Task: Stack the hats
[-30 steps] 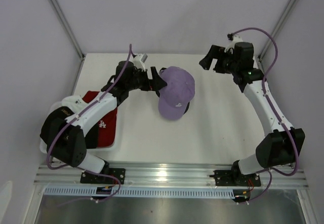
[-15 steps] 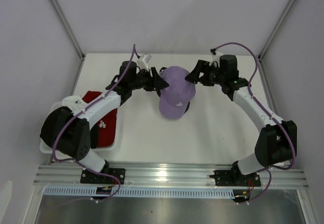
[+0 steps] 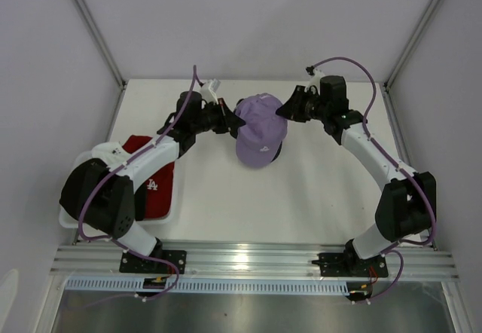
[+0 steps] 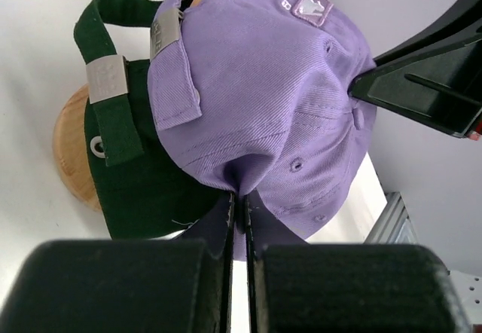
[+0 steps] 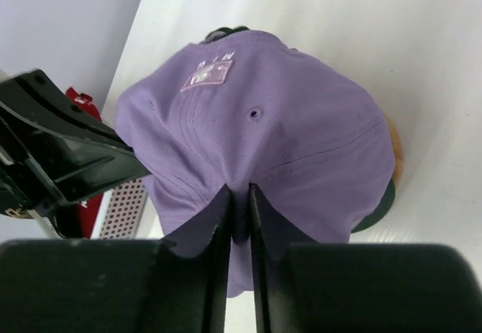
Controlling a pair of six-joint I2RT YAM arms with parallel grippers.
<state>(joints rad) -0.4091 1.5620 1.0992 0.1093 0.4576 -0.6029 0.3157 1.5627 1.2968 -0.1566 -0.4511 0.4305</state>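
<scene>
A lavender hat (image 3: 260, 126) sits on top of a dark green hat (image 4: 143, 175) over a round wooden stand (image 4: 68, 152) at the back middle of the table. My left gripper (image 3: 237, 124) is shut on a fold of the lavender crown (image 4: 263, 99) from the left side. From the right, my right gripper (image 3: 285, 112) pinches another fold of the same crown (image 5: 256, 145). In each wrist view the fabric is bunched between the fingertips. A red hat (image 3: 154, 186) with a white logo lies in the basket at the left.
The white mesh basket (image 3: 175, 211) stands at the table's left edge under the left arm. Grey walls and frame posts close in the back and both sides.
The right arm swung in from the back right to the lavender hat. Both grippers went from open to shut on its crown, and the hat shifted slightly toward the back.
</scene>
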